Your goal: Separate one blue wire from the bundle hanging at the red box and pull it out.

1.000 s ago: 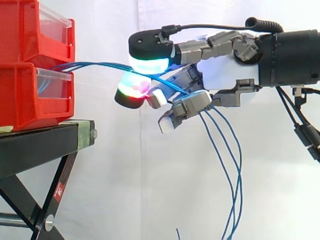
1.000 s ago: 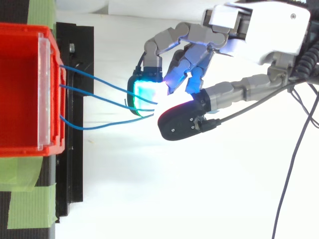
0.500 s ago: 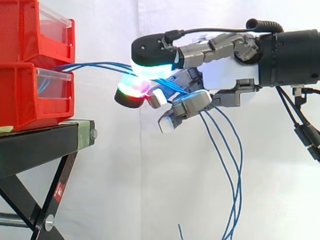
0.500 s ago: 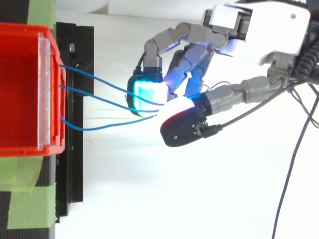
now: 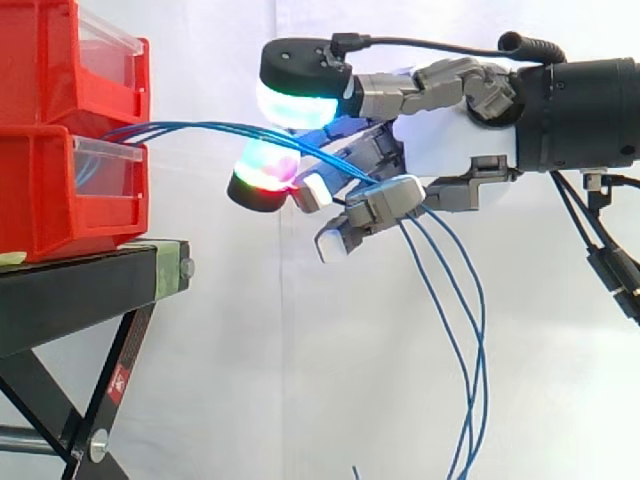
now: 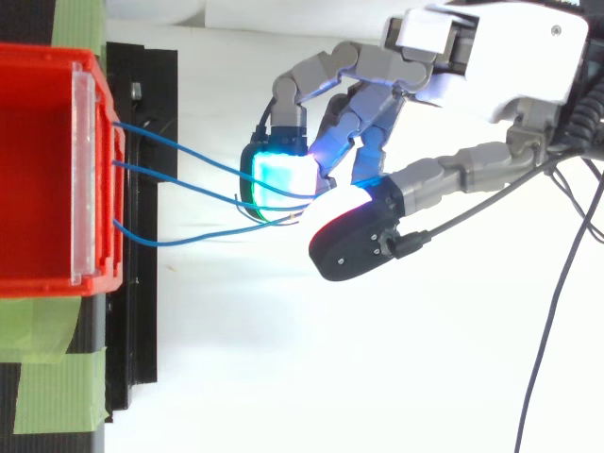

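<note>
Three blue wires run from the front of the lower red bin rightward into my hand, then hang down behind it in long loops. My fingers are curled around the wires, which thread between them. The thumb's cyan pad hovers just above the strands, and a red-green pad sits just below them. From above, the wires fan out from the bin's edge and meet under the cyan pad. The lowest wire runs on past the thumb through the hand.
A second red bin is stacked on the lower one. Both rest on a black stand with a crossed leg. Green tape marks the stand's surface. A white curtain hangs behind.
The thumb has lifted a little off the wires after pressing down on them half a second ago. The wires and the arm have hardly shifted.
</note>
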